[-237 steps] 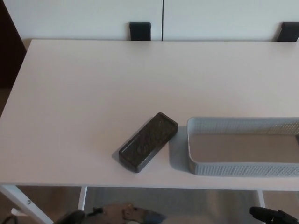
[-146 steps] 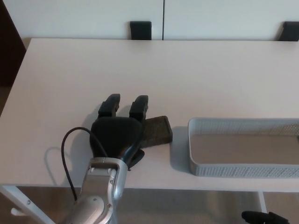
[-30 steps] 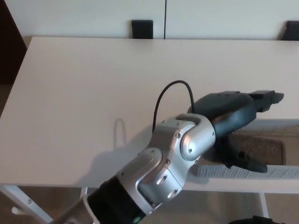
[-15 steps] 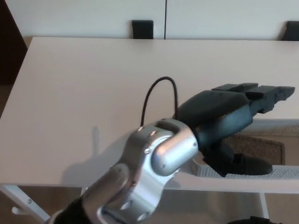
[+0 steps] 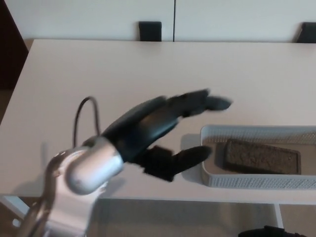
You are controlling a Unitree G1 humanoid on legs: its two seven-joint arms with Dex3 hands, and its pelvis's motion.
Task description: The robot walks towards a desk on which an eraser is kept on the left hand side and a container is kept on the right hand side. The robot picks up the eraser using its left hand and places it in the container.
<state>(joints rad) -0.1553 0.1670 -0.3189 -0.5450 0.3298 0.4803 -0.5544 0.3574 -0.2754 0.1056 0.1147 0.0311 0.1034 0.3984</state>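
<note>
Dark eraser (image 5: 262,156) lying inside grey mesh container (image 5: 256,132) near desk (image 5: 98,74) front edge; placement done. Left hand (image 5: 158,131) empty, fingers spread.

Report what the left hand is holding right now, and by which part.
Nothing. The left hand is open, its fingers apart and empty, beside the container. The eraser lies flat inside the container, untouched by the hand.

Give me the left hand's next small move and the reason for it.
Probably pull the left hand back toward the robot's left, clear of the container. The eraser already lies inside it, and the hand is open and empty.
</note>
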